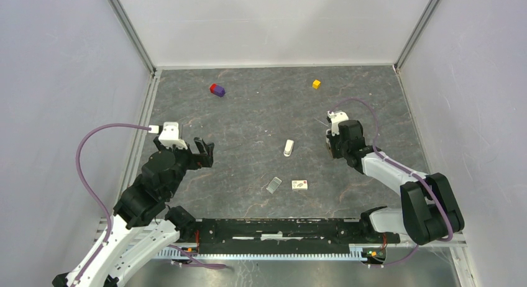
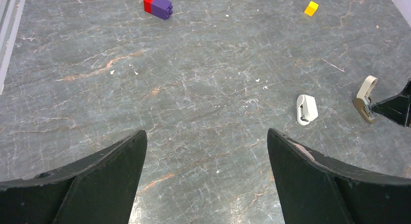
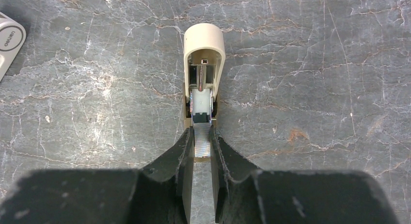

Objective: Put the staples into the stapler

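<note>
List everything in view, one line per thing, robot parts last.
stapler: one, cream, hinged open, at the right gripper
staple strip: one, silver, held, reaching the stapler's channel
white item: one, white, centre, kind unclear
small box: one, white, near centre
flat piece: one, grey, beside the small box
block: one, red and purple, far left
cube: one, yellow, far side
left gripper: one, black, open, left side
right gripper: one, black, shut on the staple strip

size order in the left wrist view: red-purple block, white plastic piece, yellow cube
Largest, not ranked: red-purple block and white plastic piece look about alike, and the piece lies nearer the camera.
Smallest: yellow cube, clearly.
</note>
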Robot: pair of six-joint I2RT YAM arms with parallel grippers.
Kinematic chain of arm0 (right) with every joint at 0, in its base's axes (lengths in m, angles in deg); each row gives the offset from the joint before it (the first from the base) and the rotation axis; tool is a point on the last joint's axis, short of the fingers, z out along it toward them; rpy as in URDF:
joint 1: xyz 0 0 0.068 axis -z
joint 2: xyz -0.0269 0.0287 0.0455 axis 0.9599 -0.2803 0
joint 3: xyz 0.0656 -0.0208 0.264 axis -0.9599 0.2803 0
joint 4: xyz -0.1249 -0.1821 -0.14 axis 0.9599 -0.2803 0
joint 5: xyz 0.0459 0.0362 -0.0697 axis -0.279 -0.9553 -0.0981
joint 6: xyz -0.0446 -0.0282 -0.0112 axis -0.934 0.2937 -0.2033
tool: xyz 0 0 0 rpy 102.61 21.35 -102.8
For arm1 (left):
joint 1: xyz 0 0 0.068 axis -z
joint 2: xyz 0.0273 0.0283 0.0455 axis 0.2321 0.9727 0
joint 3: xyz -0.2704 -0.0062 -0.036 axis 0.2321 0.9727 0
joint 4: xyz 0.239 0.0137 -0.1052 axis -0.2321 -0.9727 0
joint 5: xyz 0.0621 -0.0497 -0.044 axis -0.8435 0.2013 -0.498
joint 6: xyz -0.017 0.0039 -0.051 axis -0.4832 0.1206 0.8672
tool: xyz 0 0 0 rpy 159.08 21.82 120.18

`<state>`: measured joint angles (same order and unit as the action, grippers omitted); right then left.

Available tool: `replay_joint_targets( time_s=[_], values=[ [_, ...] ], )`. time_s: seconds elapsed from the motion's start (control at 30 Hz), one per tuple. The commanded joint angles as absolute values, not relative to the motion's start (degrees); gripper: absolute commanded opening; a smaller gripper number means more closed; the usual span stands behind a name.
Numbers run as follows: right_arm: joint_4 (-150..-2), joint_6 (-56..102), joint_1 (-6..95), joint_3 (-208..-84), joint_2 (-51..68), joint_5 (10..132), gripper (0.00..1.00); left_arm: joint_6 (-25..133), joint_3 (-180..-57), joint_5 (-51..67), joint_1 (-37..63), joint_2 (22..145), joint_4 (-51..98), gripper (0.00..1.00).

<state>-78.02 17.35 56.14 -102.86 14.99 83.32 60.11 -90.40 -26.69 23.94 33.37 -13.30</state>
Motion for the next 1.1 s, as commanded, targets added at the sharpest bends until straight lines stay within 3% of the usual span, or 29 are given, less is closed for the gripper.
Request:
replay_joint_targets(
  time_s=[0.0,1.07],
  values=[
    [-74.39,18.03,56.41,-102.48,15.75,84.42,0.22,56.92,-90.61,-26.22,23.93,33.69,-11.64,1.0],
    [-73.58,18.89,56.56,-101.86,14.34,83.95,0.21,56.92,-90.56,-26.22,23.93,33.62,-11.47,1.0]
  ],
)
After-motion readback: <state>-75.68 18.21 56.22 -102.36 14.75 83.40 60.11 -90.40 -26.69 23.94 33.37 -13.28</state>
